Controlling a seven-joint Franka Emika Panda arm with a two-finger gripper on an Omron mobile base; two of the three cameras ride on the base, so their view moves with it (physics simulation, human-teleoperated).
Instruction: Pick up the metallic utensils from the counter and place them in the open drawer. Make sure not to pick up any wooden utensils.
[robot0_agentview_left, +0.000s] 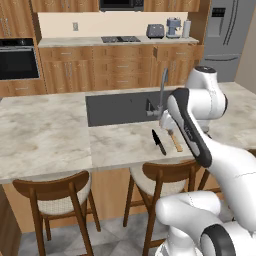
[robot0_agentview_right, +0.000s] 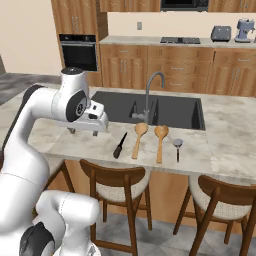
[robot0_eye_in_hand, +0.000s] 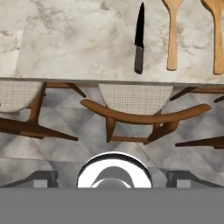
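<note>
In right base view, ladle (robot0_agentview_right: 177, 145) beside spoons (robot0_agentview_right: 150, 140).

Knife (robot0_agentview_right: 120, 145) lies on counter (robot0_agentview_right: 75, 142), left of two spoons (robot0_agentview_right: 139, 139).

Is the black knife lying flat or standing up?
Lying flat. The knife rests lengthwise on the counter beside a wooden spoon.

Wooden stools (robot0_agentview_left: 57, 197) tucked under the island overhang, black wall oven (robot0_agentview_left: 18, 59) at left, toaster (robot0_agentview_left: 155, 31) on the back counter, steel fridge (robot0_agentview_left: 227, 37), grey tiled floor (robot0_eye_in_hand: 87, 127)
</note>
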